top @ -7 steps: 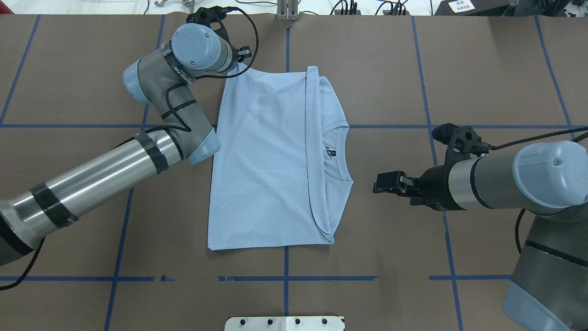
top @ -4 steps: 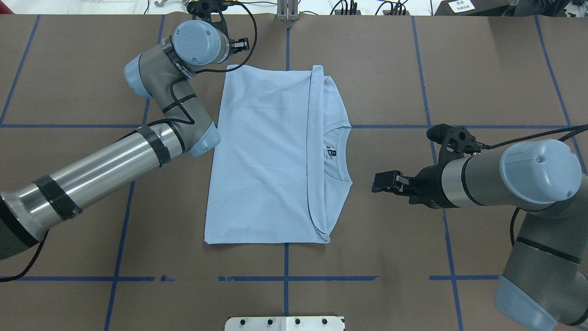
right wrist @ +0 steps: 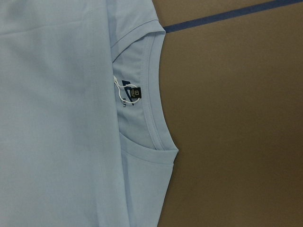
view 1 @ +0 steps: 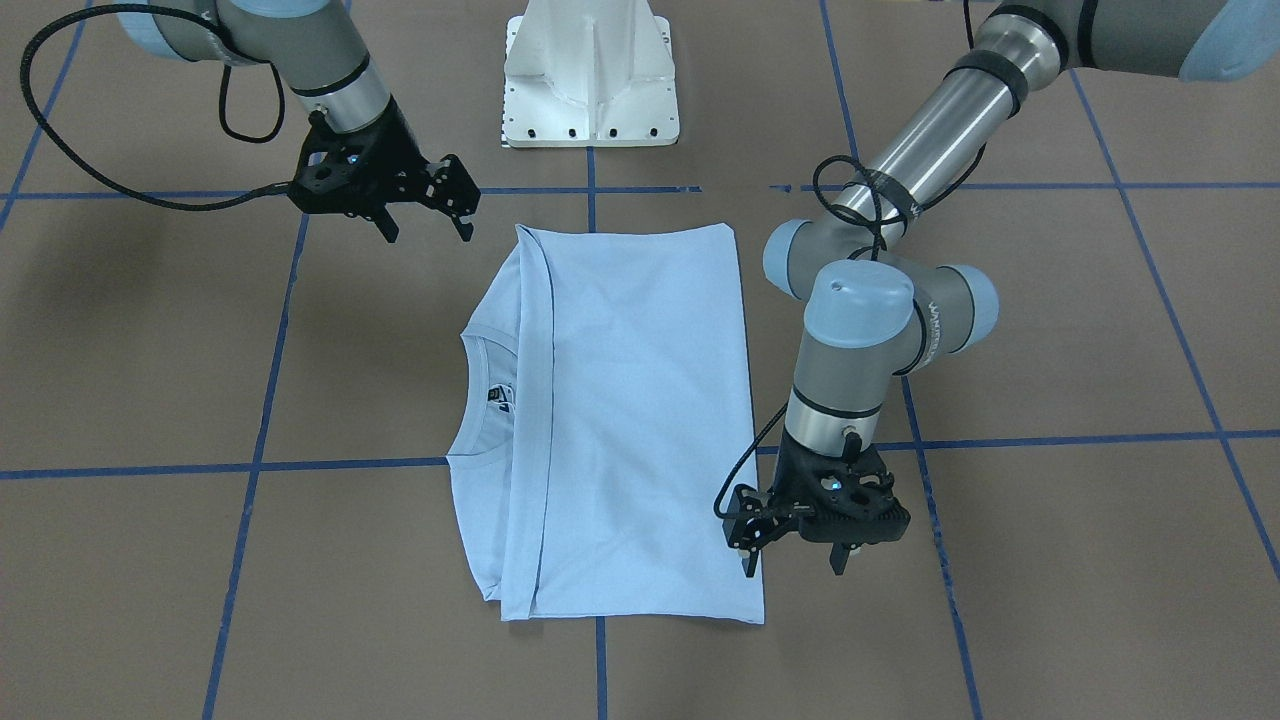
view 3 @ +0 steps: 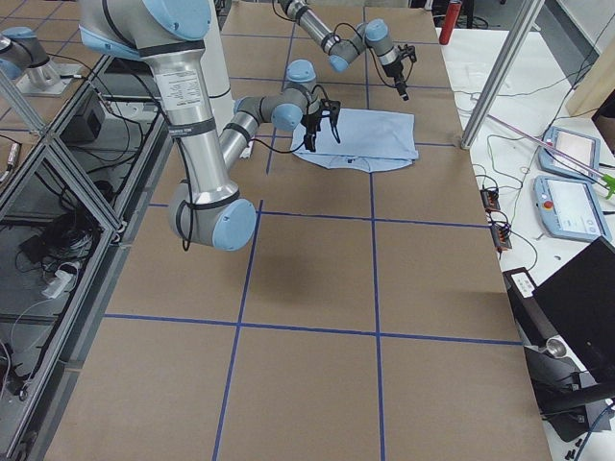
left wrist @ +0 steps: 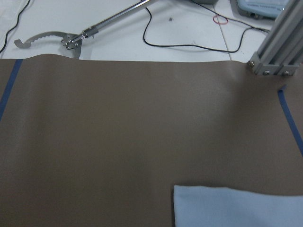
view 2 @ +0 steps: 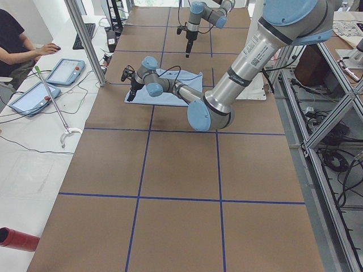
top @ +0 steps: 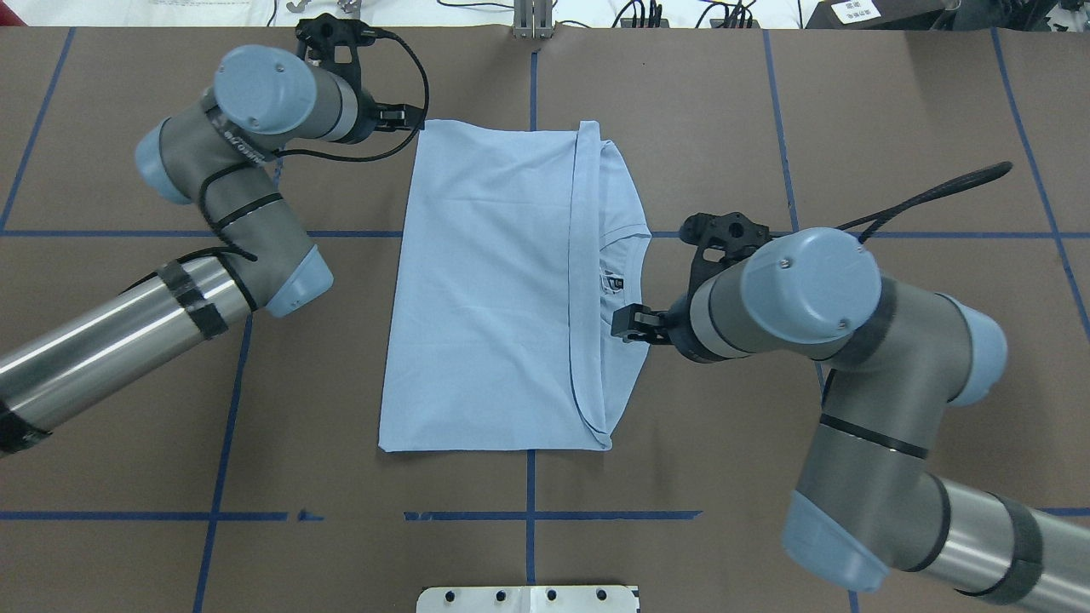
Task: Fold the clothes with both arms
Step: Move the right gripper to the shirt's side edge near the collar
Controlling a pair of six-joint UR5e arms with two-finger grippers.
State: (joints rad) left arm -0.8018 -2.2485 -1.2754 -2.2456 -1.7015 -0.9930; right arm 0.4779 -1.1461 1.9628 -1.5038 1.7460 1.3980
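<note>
The light blue T-shirt [top: 490,289] lies folded into a rectangle mid-table, with its round collar [top: 630,281] and dark neck label [top: 615,281] showing on its right side. The print is hidden. It also shows in the front view [view 1: 620,420]. My left gripper [view 1: 794,565] is open and empty, low beside the shirt's far left corner [top: 419,128]; its wrist view shows that corner [left wrist: 236,208]. My right gripper [view 1: 427,228] is open and empty, raised above the collar side [top: 632,323]. Its wrist view looks down on the collar [right wrist: 154,94] and label [right wrist: 130,92].
The white pedestal base [view 1: 590,80] stands at the robot's side of the brown, blue-taped table [top: 766,128]. An aluminium post [left wrist: 277,52] and a metal reacher tool [left wrist: 71,38] are past the far edge. An operator [view 2: 14,45] sits with tablets there.
The right arm has swung in from the right, so its gripper is now above the collar side. The left wrist has pulled back leftward off the far corner. The shirt lies settled.
</note>
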